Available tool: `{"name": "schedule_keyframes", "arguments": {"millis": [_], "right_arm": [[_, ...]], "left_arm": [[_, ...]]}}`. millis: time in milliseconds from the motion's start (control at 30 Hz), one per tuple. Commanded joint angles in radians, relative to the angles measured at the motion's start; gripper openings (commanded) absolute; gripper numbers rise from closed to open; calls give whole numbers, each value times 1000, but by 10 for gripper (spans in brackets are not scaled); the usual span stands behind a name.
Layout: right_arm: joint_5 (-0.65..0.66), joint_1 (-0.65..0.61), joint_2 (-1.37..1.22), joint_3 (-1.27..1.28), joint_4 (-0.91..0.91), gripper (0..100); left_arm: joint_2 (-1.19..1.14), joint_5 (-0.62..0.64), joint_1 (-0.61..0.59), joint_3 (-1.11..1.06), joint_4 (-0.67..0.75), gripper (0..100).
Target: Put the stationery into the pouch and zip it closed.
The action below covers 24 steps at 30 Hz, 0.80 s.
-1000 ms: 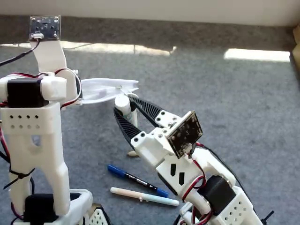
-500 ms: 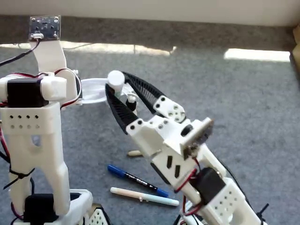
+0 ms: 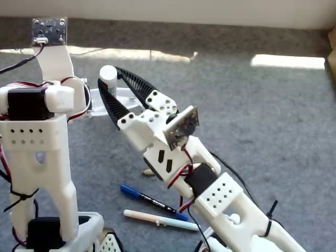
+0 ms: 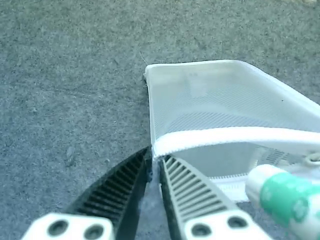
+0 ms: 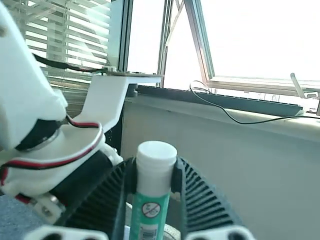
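Note:
In the left wrist view my left gripper [image 4: 154, 156] is shut on the rim of the white mesh pouch [image 4: 215, 100], holding its mouth agape above the carpet. In the high view the pouch [image 3: 126, 96] shows beside the left arm. My right gripper [image 3: 109, 79] is shut on a glue stick [image 3: 107, 72] with a white cap and green label, held upright by the pouch's mouth. The glue stick [image 5: 152, 185] stands between the black ribbed fingers [image 5: 112, 197] in the right wrist view, and its green end [image 4: 285, 197] shows at the pouch opening.
A blue pen [image 3: 152, 201] and a white pen [image 3: 160, 219] lie on the grey carpet near the arms' bases. A small beige item [image 3: 149, 171] lies beside the right arm. The tall white left arm [image 3: 37, 142] stands at the left.
My right gripper has carried the glue stick up and to the left, by the pouch's mouth. The left arm has kept still with the pouch.

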<state>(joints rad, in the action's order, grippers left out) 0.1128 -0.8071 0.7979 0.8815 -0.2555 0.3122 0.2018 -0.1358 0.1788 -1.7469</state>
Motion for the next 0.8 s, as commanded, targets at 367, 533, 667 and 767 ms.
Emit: {"name": "schedule_keyframes", "arguments": {"millis": [367, 533, 667, 767], "right_arm": [[38, 21, -186, -24, -145, 5], [275, 13, -186, 76, -148, 5], [302, 13, -186, 97, -148, 5], [305, 13, -186, 105, -142, 5]], "left_arm": [[-10, -9, -12, -7, 0, 7], [-10, -9, -12, -7, 0, 7], [-10, -9, -12, -7, 0, 7], [-10, -9, -12, -7, 0, 7]]}}
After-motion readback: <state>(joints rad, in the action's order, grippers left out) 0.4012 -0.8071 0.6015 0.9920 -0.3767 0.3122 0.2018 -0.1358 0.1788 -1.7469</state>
